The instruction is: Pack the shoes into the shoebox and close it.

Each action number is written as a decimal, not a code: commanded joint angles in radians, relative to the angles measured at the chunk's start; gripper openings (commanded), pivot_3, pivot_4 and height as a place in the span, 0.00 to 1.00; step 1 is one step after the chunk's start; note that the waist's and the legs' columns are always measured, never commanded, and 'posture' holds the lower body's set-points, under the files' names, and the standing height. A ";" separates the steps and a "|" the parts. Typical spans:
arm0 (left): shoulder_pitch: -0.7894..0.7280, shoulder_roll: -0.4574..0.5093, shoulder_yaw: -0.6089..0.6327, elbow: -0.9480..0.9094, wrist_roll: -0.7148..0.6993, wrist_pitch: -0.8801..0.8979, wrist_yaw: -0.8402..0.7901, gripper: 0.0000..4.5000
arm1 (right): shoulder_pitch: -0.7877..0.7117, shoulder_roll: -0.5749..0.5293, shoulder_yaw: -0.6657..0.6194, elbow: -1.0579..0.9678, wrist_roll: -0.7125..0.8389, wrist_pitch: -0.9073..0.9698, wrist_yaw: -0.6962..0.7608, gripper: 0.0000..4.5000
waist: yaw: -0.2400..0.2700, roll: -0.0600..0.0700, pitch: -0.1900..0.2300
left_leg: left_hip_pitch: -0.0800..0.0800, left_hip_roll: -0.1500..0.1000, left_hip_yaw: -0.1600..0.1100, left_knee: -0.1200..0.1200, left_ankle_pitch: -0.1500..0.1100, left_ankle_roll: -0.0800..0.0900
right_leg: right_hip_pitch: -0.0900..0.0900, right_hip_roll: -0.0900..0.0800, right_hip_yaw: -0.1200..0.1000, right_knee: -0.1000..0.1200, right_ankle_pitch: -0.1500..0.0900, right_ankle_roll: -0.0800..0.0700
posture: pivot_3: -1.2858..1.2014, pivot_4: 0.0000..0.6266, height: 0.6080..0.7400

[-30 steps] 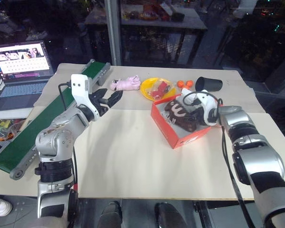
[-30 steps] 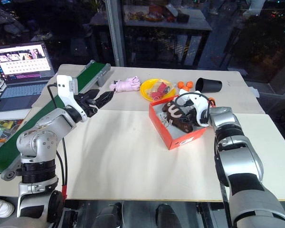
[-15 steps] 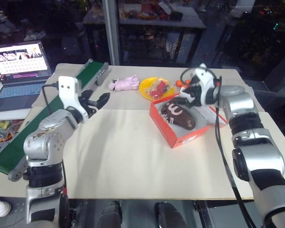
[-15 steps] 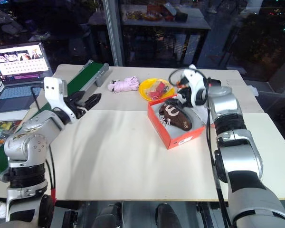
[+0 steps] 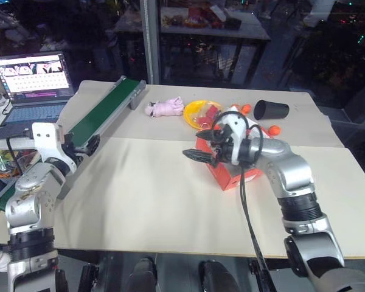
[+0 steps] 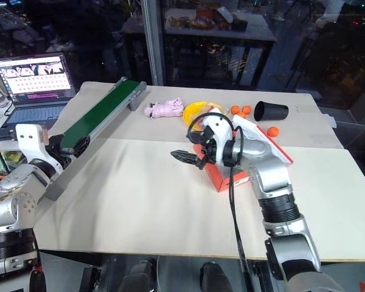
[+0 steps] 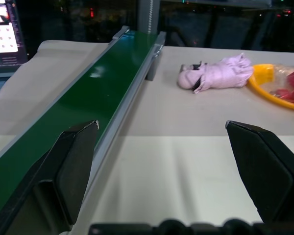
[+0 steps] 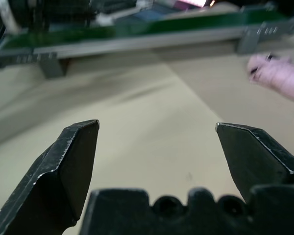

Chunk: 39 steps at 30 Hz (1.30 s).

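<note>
The box was set on the table right of its middle and nearer the far edge, its flap lid tipped back toward the right edge. Its inside was hidden behind the right arm, so it could not be told whether the shoes lay in it. The right gripper was held well above the tabletop at the box's left side, jaws spread wide and empty. The left gripper was held at the left edge, likewise spread and empty, close against the belt.

The likeliest fault was judged to be a shove: with the right arm laid across the box, a sweep back could push the light cardboard toward the right edge or crush its near wall. A lid brought down on a shoe riding high would be stopped short of closing (a heel or toe over the rim would be enough). The left fingers could also be caught on the belt's frame.

A laptop was placed beyond the belt at the far left corner. A plate lay just beside the box on its far side, a cup was tipped over near the far edge, a pink toy lay left of the plate, and orange balls were scattered around the lid's swing.
</note>
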 commanded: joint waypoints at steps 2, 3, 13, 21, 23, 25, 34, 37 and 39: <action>0.031 0.026 0.040 0.004 -0.006 -0.060 -0.043 0.99 | 0.032 0.044 0.012 -0.054 0.019 -0.009 -0.047 1.00 | 0.001 0.000 0.000 | 0.000 0.000 0.000 0.000 0.000 0.001 | 0.000 0.000 0.000 0.000 0.000 0.000 | 0.52 0.24 0.97; 0.034 0.030 0.039 0.011 -0.007 -0.064 -0.054 0.99 | 0.034 0.050 0.016 -0.052 0.020 -0.012 -0.051 1.00 | 0.002 0.000 0.000 | -0.001 0.000 0.000 0.000 0.001 0.001 | -0.001 0.000 0.000 0.000 0.000 0.000 | 0.52 0.24 0.97; -0.007 0.078 -0.013 0.151 0.037 -0.141 -0.158 0.99 | 0.043 0.090 0.067 -0.023 -0.008 -0.060 -0.081 1.00 | 0.002 0.000 0.000 | -0.001 0.000 0.000 0.000 0.000 0.000 | 0.000 0.000 -0.001 0.000 0.000 0.000 | 0.52 0.24 0.97; -0.084 0.076 -0.053 0.242 0.066 -0.193 -0.197 0.99 | 0.048 0.081 0.064 -0.016 -0.017 -0.069 -0.103 1.00 | 0.002 0.000 0.000 | -0.001 0.001 0.000 0.000 0.000 0.000 | 0.000 0.000 -0.001 0.000 0.000 0.000 | 0.52 0.24 0.97; -0.102 0.080 -0.058 0.268 0.074 -0.206 -0.203 0.99 | 0.049 0.074 0.061 -0.017 -0.018 -0.070 -0.104 1.00 | 0.002 0.000 0.000 | -0.001 0.001 0.000 0.000 0.000 0.000 | 0.000 0.000 -0.001 0.000 0.000 0.000 | 0.52 0.24 0.97; -0.125 0.092 -0.055 0.305 0.084 -0.225 -0.202 0.99 | 0.050 0.066 0.057 -0.019 -0.018 -0.070 -0.105 1.00 | 0.002 0.000 0.000 | -0.001 0.001 0.000 0.000 0.000 0.000 | 0.000 0.000 -0.001 0.000 0.000 0.000 | 0.52 0.24 0.97; -0.215 0.192 0.000 0.559 0.121 -0.343 -0.162 0.99 | 0.057 0.045 0.054 -0.028 -0.013 -0.070 -0.110 1.00 | -0.003 0.000 0.000 | -0.001 0.001 0.000 0.000 0.002 0.002 | -0.001 0.001 -0.001 0.000 0.000 0.000 | 0.52 0.24 0.97; -0.239 0.218 0.016 0.657 0.125 -0.387 -0.156 0.99 | 0.054 0.044 0.055 -0.028 -0.011 -0.069 -0.111 1.00 | -0.001 0.000 0.000 | -0.001 0.001 0.000 0.000 0.001 0.002 | -0.001 0.001 -0.001 0.000 0.000 0.000 | 0.52 0.24 0.97; -0.250 0.233 0.022 0.716 0.127 -0.415 -0.155 0.99 | 0.052 0.045 0.056 -0.028 -0.011 -0.069 -0.111 1.00 | 0.000 0.000 0.000 | -0.001 0.001 0.000 0.000 0.001 0.001 | -0.001 0.001 -0.001 0.000 0.000 0.000 | 0.52 0.24 0.97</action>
